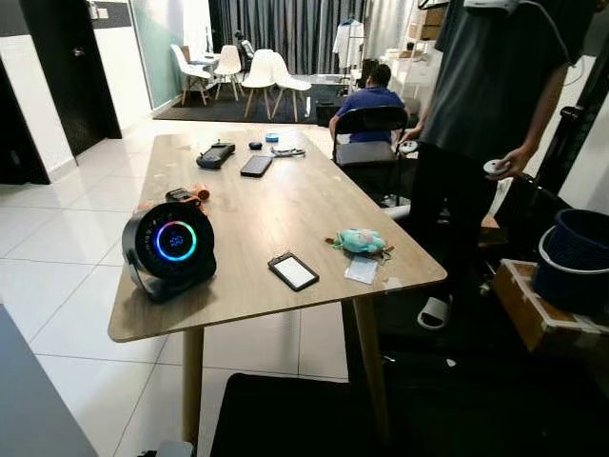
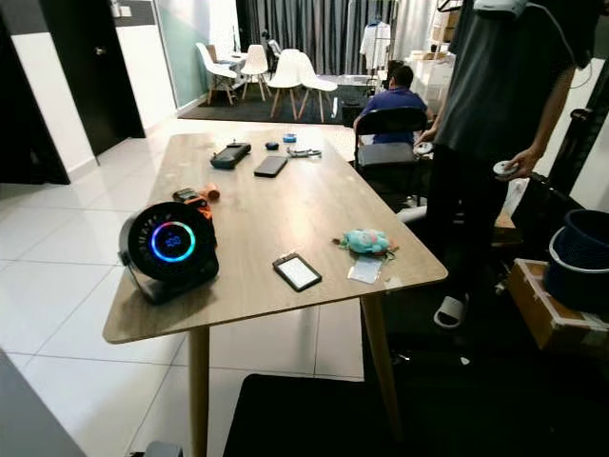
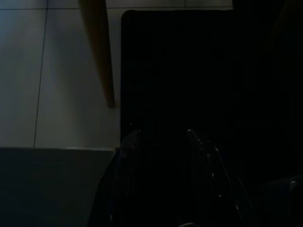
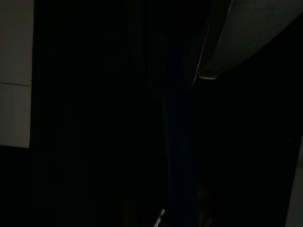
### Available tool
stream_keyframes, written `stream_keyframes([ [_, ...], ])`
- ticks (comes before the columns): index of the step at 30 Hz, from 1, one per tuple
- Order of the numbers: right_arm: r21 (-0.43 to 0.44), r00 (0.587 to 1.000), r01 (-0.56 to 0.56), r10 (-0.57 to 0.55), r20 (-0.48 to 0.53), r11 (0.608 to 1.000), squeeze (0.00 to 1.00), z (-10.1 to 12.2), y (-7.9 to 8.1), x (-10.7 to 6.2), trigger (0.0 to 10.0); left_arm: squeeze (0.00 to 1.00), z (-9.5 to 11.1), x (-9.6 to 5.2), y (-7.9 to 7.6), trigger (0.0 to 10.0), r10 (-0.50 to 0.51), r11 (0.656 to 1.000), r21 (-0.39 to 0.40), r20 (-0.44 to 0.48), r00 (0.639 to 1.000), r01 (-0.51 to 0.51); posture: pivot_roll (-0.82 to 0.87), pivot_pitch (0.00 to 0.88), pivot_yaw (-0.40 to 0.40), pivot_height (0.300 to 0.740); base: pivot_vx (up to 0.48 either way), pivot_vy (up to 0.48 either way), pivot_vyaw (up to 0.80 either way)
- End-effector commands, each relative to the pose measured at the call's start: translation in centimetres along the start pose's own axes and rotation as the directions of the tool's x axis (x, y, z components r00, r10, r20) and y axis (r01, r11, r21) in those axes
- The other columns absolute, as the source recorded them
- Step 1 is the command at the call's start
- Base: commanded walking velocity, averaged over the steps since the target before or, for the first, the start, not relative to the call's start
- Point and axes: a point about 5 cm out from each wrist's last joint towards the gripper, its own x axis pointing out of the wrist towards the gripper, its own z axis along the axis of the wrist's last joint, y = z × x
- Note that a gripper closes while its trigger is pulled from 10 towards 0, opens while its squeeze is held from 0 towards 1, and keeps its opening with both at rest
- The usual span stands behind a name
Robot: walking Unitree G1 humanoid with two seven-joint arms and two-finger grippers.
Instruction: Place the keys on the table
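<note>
Left eye view: keys [image 1: 362,242] with a teal plush lie on the wooden tabletop [image 1: 285,205] near a phone [image 1: 293,271]; a person [image 1: 495,114] stands alongside. Left gripper [image 3: 163,137] fingers hang parted over a dark mat [image 3: 189,71]; right fingers' state cannot be told.

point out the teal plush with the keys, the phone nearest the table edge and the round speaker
teal plush keychain [image 1: 360,241], left eye view, middle of the plush body
phone [image 1: 293,271], left eye view, centre of its screen
round speaker [image 1: 174,241], left eye view, centre of its lit ring
</note>
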Motion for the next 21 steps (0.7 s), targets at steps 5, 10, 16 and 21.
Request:
stream_keyframes([
  [5, -0.007, 1.0, -0.001, 0.0, -0.027, 1.0, 0.0, -0.54, 0.19, -0.15, 10.0, 0.0, -0.37, -0.13, -0.12, 10.0, -0.006, 1.0, 0.009, -0.012, 1.0, 0.006, 0.02, 0.082, 0.029, 0.74, 0.0, -0.403, 0.0],
  [10, -0.008, 0.999, 0.0, -0.001, -0.034, 1.0, 0.0, -0.67, 0.18, -0.18, 10.0, 0.0, -0.37, -0.13, -0.14, 10.0, -0.009, 1.0, 0.011, -0.013, 1.0, 0.009, 0.02, 0.082, 0.03, 0.74, 0.0, -0.416, 0.0],
  [16, -0.009, 0.999, 0.001, -0.001, -0.041, 1.0, 0.0, -0.87, 0.21, -0.26, 10.0, 0.0, -0.44, -0.16, -0.05, 10.0, -0.006, 1.0, 0.018, -0.018, 1.0, 0.006, 0.02, 0.084, 0.033, 0.74, 0.0, -0.412, 0.0],
  [21, -0.01, 0.999, 0.001, -0.002, -0.046, 1.0, 0.0, -1.02, 0.26, -0.32, 10.0, 0.0, -0.41, -0.13, 0.03, 10.0, -0.005, 1.0, 0.027, -0.023, 1.0, 0.006, 0.03, 0.085, 0.033, 0.74, 0.0, -0.079, 0.0],
])
